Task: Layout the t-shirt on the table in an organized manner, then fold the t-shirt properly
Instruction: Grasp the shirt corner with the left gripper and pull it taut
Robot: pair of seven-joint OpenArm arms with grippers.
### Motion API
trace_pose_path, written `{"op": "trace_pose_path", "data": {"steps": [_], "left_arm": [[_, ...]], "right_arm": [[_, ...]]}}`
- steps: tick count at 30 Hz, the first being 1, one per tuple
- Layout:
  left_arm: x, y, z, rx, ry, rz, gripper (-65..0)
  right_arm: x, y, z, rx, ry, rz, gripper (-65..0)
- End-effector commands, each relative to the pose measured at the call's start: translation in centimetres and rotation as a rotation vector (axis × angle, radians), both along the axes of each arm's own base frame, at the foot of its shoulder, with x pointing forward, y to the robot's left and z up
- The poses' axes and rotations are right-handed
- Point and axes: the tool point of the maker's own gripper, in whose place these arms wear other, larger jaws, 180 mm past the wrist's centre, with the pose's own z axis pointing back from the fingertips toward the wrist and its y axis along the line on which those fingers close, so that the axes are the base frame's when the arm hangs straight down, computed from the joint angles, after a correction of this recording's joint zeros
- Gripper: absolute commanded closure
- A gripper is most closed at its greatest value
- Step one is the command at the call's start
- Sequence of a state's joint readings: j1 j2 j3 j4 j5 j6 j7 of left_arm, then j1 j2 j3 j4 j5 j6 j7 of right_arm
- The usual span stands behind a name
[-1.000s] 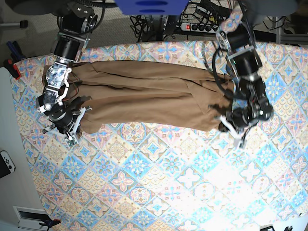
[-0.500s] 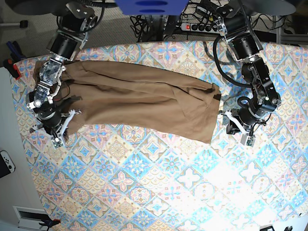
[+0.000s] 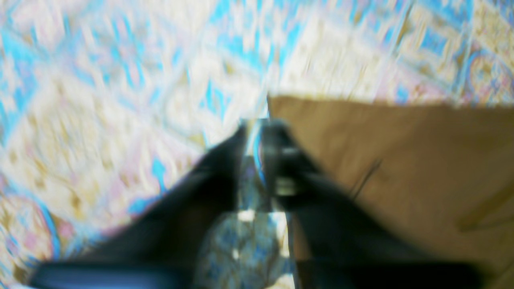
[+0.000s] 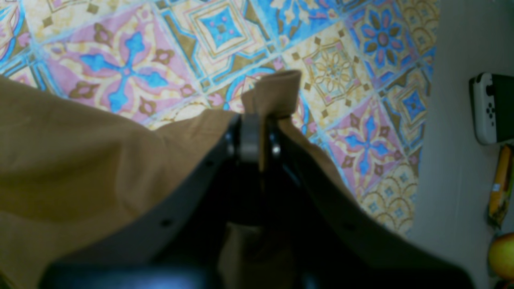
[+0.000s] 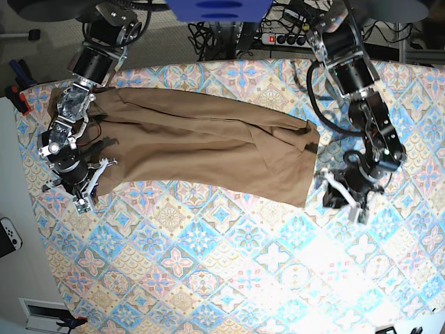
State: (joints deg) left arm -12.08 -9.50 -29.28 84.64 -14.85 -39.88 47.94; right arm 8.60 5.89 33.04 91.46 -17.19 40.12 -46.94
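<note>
The tan-brown t-shirt (image 5: 201, 149) lies spread lengthwise across the far half of the tile-patterned table (image 5: 229, 271). My right gripper (image 5: 78, 189) is at the shirt's left end, shut on a small fold of its edge (image 4: 273, 92), well above the table. In the right wrist view the gripper (image 4: 257, 122) has fabric poking out past its tips. My left gripper (image 5: 338, 200) is just off the shirt's right end and apart from it. In the blurred left wrist view this gripper (image 3: 257, 128) has its jaws close together with nothing between them, and the shirt (image 3: 401, 160) lies beside it.
A white game controller (image 5: 8, 235) lies on the grey surface left of the table and also shows in the right wrist view (image 4: 488, 108). A power strip and cables (image 5: 288, 38) sit behind the table's far edge. The table's left edge runs close to my right gripper.
My left gripper rose beside the shirt's right end and started to open. The shirt's right end lies flat. My right gripper shifted slightly left, still holding the shirt.
</note>
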Motion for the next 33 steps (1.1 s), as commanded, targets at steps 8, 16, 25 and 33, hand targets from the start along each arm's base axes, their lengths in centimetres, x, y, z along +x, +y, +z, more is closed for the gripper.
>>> {"op": "trace_pose_path", "data": {"steps": [8,16,25,33], "left_arm": [[5.5,-0.1,-0.6,-0.131,0.031,0.006,-35.7],[6.4,-4.6,-5.6,-0.146,0.103,-0.074,-31.1],[4.4,-5.4,-7.9,-0.158,0.156,-0.079,-15.9],[0.9,-4.6,-11.1,-0.148,0.235,-0.065,0.0]], "right_arm": [[1.2,-0.4,3.4,-0.035,-0.097,0.007,0.0],[1.1,-0.6,3.5,-0.040,-0.098,0.002,0.0],[0.6,-0.4,2.8,-0.041,-0.081,0.007,0.0],[0.6,-0.4,2.8,-0.041,-0.081,0.007,0.0]]}}
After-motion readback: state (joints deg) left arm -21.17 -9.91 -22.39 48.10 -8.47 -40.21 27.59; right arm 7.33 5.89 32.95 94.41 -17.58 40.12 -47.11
